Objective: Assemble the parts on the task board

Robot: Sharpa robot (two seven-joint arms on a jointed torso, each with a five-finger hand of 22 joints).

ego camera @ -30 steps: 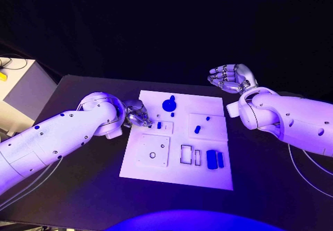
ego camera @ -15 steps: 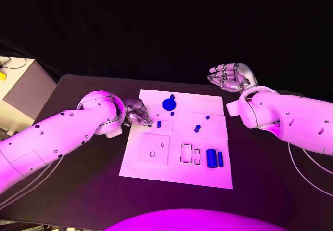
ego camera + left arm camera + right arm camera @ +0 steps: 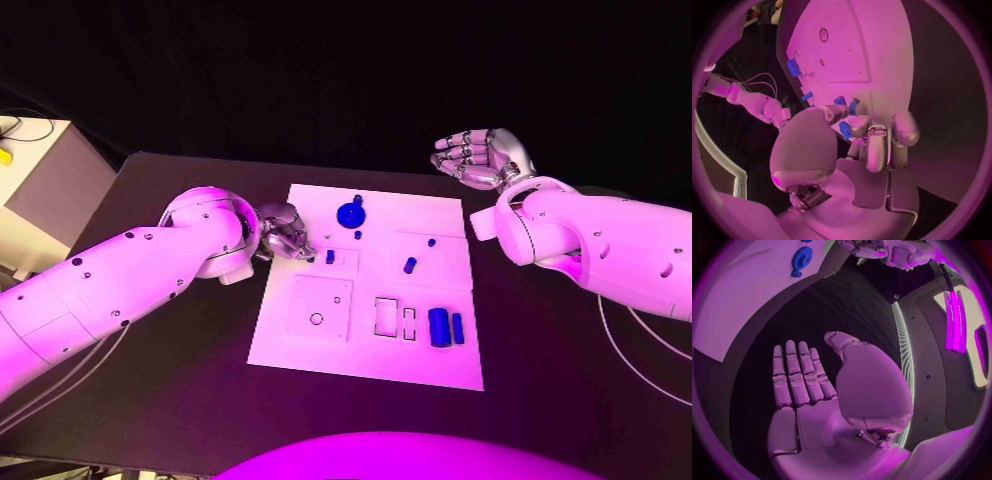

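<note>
The left hand pinches a small blue part at the board's edge. The right hand holds nothing, its fingers straight and together above the counter.

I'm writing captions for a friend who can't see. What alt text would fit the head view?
Seen from above, a white task board on a black table carries small blue parts, with the robot's left hand at its left edge, fingers curled beside one small blue part. The right hand hangs off the board past its far right corner, holding nothing.
</note>
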